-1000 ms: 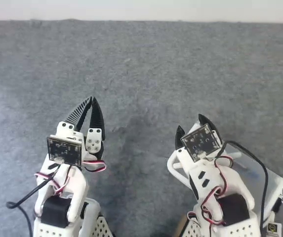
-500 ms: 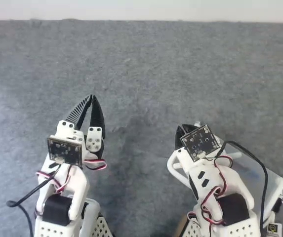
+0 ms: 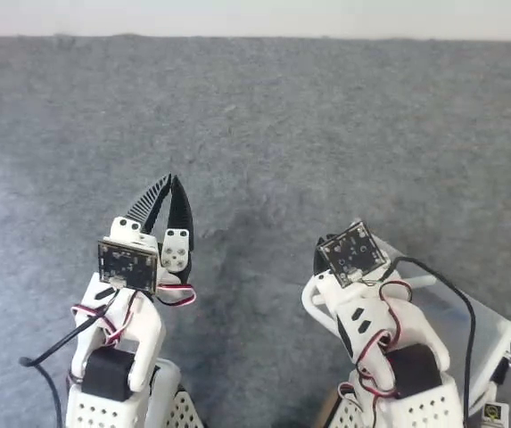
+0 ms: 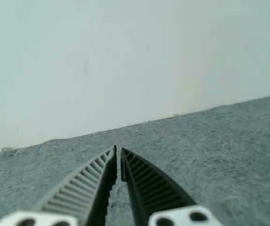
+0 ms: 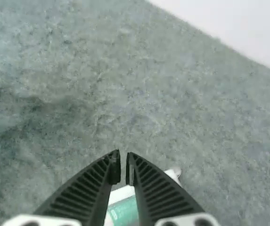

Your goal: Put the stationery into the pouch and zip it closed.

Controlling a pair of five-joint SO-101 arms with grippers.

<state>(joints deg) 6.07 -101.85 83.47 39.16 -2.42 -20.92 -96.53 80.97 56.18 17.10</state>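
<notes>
Two arms rest at the 6 o'clock edge of the grey bench (image 3: pixel 282 116), the left gripper (image 3: pixel 169 181) and right gripper (image 5: pixel 123 154) each with fingers drawn almost together on nothing. The clear pouch (image 3: pixel 478 312) lies at 4 o'clock, partly under the right arm. Its contents and zip are too hidden to tell, so packing and closing may both remain.

The counter (image 3: pixel 326 116) is mottled grey. The left tool (image 4: pixel 118 151) and right tool (image 5: pixel 123 159) are black with a ribbed pattern. Red, white and black wires (image 3: pixel 384 343) cross the white arms (image 3: pixel 144 325). The pouch (image 3: pixel 491 330) is clear, and the wall (image 4: pixel 125 56) is pale
</notes>
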